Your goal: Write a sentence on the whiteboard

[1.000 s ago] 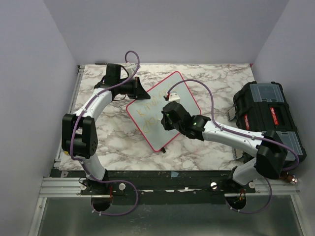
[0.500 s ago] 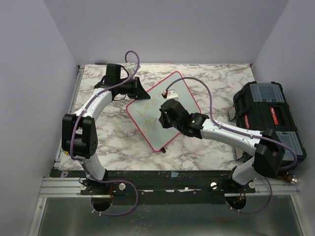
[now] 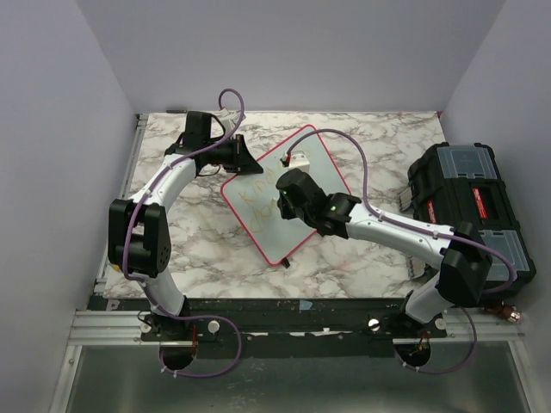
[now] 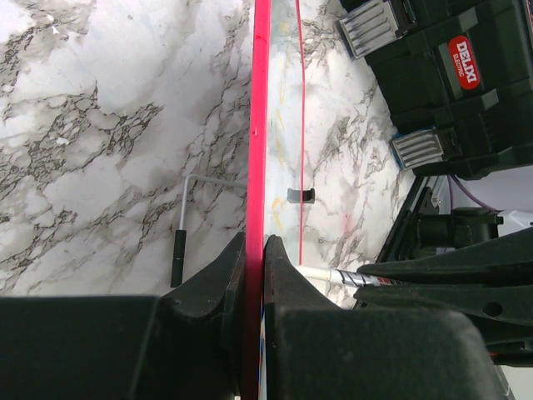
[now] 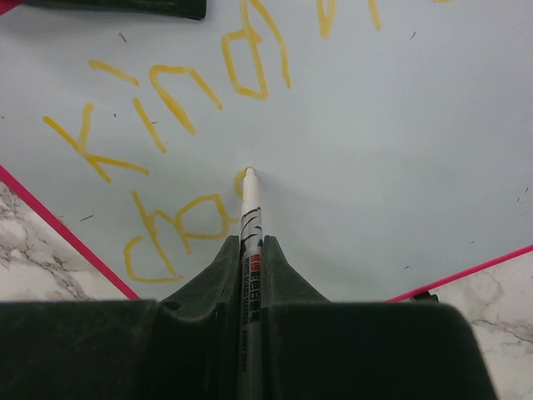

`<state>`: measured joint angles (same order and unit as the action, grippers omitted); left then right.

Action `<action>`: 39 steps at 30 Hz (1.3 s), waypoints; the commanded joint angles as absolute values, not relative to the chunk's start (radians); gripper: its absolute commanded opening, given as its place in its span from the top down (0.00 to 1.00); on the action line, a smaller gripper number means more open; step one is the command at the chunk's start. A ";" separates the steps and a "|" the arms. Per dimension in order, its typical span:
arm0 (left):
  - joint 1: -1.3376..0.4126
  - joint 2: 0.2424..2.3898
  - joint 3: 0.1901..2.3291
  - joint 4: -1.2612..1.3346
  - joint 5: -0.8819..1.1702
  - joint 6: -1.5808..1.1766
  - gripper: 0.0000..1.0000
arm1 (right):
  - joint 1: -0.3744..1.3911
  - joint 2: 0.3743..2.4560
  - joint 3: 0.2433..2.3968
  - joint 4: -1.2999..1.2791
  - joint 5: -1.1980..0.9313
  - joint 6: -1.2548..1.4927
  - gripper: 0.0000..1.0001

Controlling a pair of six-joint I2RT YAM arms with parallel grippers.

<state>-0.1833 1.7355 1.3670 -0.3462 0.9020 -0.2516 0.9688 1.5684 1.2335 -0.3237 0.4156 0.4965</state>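
The whiteboard (image 3: 325, 169) lies tilted on the marble table, its pinkish-red frame showing. My left gripper (image 3: 244, 162) is shut on its far-left edge; in the left wrist view both fingers (image 4: 255, 243) clamp the red frame (image 4: 260, 125). My right gripper (image 3: 288, 194) hovers over the board's middle, shut on a white marker (image 5: 250, 212). The marker's tip touches the board (image 5: 400, 125) at the end of the lower line. The sentence (image 5: 166, 92) is yellow handwriting in two lines, faint from above (image 3: 256, 196).
A black toolbox (image 3: 469, 202) stands at the right edge of the table, also in the left wrist view (image 4: 450, 75). A thin metal stand leg with a black sleeve props the board up from the marble. A small black clip (image 4: 301, 195) sits on the board's edge.
My right gripper has shifted a little left and away across the board with the marker. The left gripper and the board have stayed put.
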 commanded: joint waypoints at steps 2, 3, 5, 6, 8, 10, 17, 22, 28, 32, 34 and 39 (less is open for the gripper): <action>-0.202 1.725 1.344 -0.387 0.829 -0.152 1.00 | 0.968 1.595 1.261 -0.364 0.489 0.496 0.99; -0.202 1.726 1.344 -0.387 0.830 -0.152 1.00 | 0.968 1.595 1.260 -0.366 0.488 0.498 0.99; -0.202 1.725 1.343 -0.387 0.830 -0.152 1.00 | 0.968 1.592 1.253 -0.368 0.491 0.500 0.99; -0.202 1.725 1.344 -0.387 0.830 -0.152 1.00 | 0.967 1.590 1.247 -0.369 0.487 0.500 0.99; -0.202 1.725 1.344 -0.388 0.829 -0.152 1.00 | 0.968 1.584 1.235 -0.369 0.481 0.503 0.99; -0.202 1.725 1.344 -0.387 0.829 -0.152 1.00 | 0.967 1.577 1.221 -0.369 0.472 0.505 0.99; -0.202 1.726 1.345 -0.387 0.829 -0.152 1.00 | 0.968 1.543 1.166 -0.364 0.425 0.524 0.99; -0.202 1.726 1.344 -0.387 0.827 -0.152 1.00 | 0.968 1.526 1.160 -0.368 0.430 0.527 0.99; -0.203 1.727 1.343 -0.387 0.828 -0.152 1.00 | 0.967 1.453 1.127 -0.329 0.481 0.538 0.99; -0.202 1.726 1.343 -0.387 0.826 -0.153 1.00 | 0.966 1.437 1.133 -0.324 0.511 0.529 0.99; -0.202 1.727 1.345 -0.387 0.827 -0.153 1.00 | 0.962 1.442 1.143 -0.322 0.511 0.527 0.99; -0.202 1.724 1.342 -0.387 0.827 -0.152 1.00 | 0.931 1.465 1.167 -0.309 0.488 0.520 0.99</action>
<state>-0.1837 1.7355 1.3670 -0.3462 0.9020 -0.2523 0.9546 1.4525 1.1370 -0.3332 0.4709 0.5232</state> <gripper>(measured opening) 0.097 0.109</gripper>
